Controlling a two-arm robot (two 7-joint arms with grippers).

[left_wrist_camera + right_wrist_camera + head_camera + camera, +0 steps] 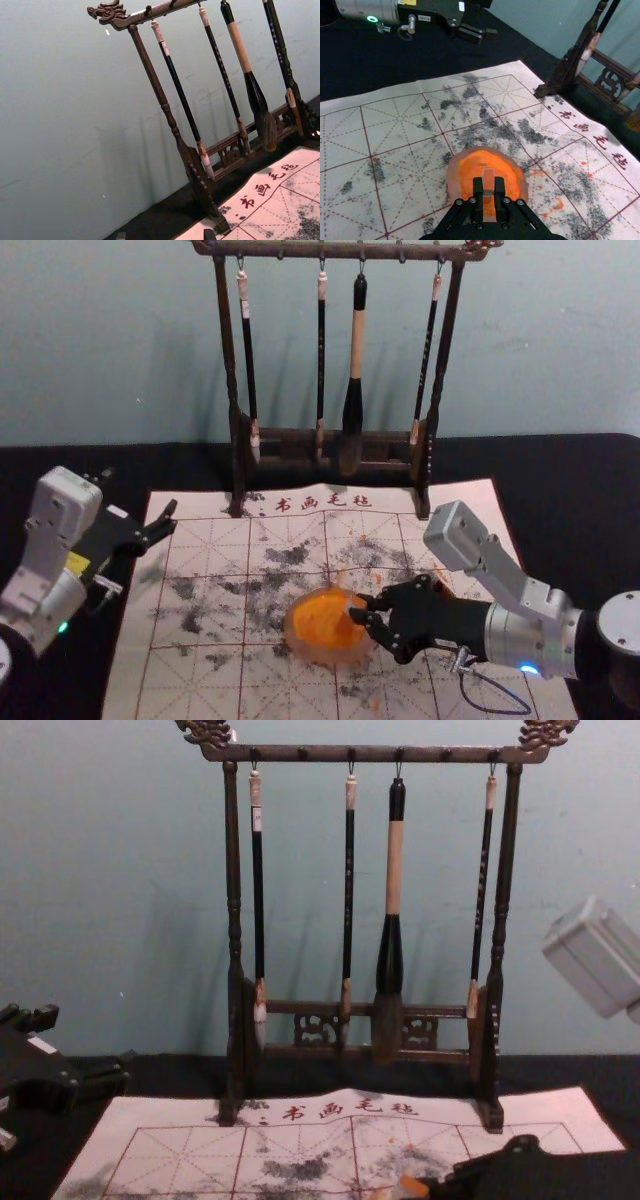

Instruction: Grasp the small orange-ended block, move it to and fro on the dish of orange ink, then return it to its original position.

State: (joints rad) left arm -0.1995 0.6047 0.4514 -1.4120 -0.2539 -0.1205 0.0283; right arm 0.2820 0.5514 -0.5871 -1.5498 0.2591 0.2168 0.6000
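Right gripper [361, 608] reaches over dish [291, 628]; left gripper [140, 493] near mat's [127, 680] edge.

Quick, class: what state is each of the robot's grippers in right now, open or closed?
Left gripper: open, fingertips apart.
Right gripper: closed on the block, over the ink dish.

The head view looks forward and down over the mat [200, 670], ink dish [290, 633] and brush rack [228, 360]. The chest view faces the rack almost level, from lower down. The left wrist view looks, tilted, across at the rack and wall [60, 100]. The right wrist view looks down, closest to the dish; all four share part of the rack and mat.
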